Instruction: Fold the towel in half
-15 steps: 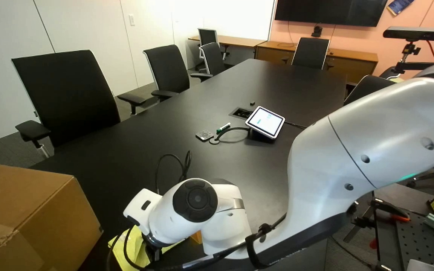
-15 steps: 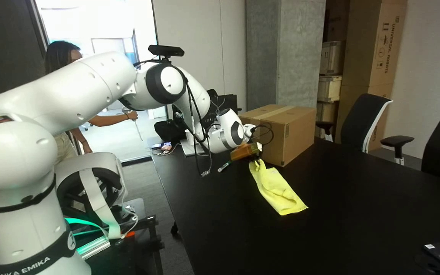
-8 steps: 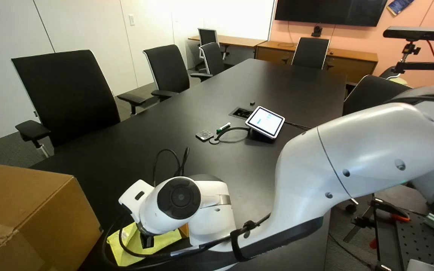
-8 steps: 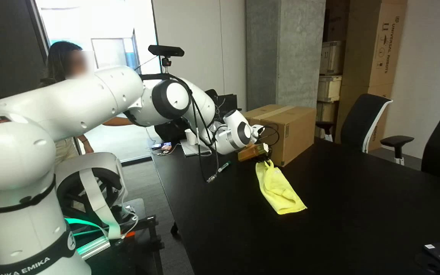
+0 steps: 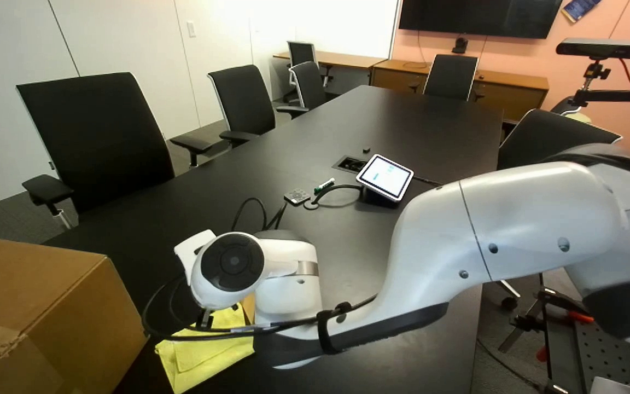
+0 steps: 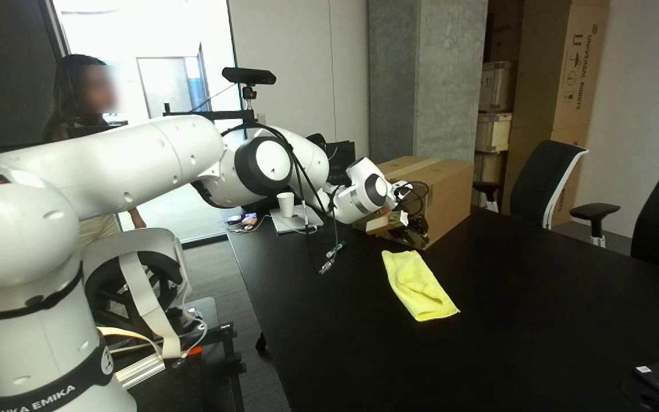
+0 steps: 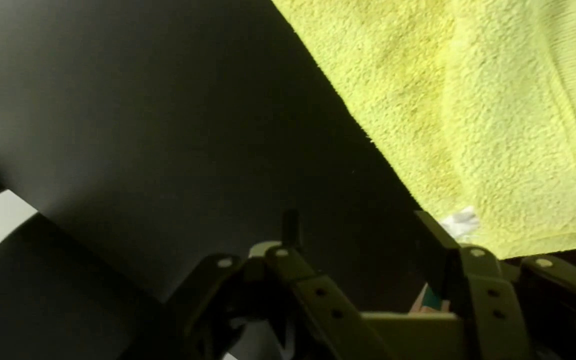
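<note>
A Panda arm [image 6: 135, 163] holds its gripper [image 7: 360, 232] low above a black conference table [image 6: 512, 343], fingers [image 7: 438, 232] spread wide, dark surface showing between them and nothing in their hold. The towel [image 6: 421, 289], bright yellow-green, lies on the table just beside the gripper; in the wrist view it spreads ahead of and to one side of the gap, a corner with a white tag [image 7: 462, 221] nearest one fingertip (whether the two touch is hard to say). No cloth hangs from the fingers: the table alone bears it, so its own weight probably keeps the layers down. A stitched line, perhaps a hem, runs along an upper layer, likely a sign that the fold is largely laid, though rumples remain and how evenly the edges meet cannot be told. The spread fingers would suit a clean release, or a fresh pinch at that nearest corner should the fold need squaring. A cardboard box [image 6: 449, 209] stands close beyond the gripper in an exterior view, probably leaving little room that way; a low sweep there could bump it.
</note>
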`<control>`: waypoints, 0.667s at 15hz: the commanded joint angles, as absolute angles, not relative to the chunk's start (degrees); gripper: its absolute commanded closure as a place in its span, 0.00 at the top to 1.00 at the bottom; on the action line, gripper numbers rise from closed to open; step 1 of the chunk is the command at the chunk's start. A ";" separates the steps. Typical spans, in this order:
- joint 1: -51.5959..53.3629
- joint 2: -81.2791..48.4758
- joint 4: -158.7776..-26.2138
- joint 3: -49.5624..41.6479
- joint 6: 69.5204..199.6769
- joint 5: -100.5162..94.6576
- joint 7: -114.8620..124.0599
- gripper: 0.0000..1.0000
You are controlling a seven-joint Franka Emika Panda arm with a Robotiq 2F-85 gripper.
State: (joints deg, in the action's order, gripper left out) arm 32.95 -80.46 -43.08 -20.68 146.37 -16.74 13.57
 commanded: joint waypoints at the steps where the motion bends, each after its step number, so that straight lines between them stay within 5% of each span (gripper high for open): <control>1: 30.75 -78.36 -41.59 -20.17 141.25 -14.83 13.79 0.91; 3: 29.98 -72.98 -47.60 -19.24 136.92 -13.97 12.13 1.00; 10: 27.14 -55.68 -66.18 -16.25 123.52 -8.20 10.35 1.00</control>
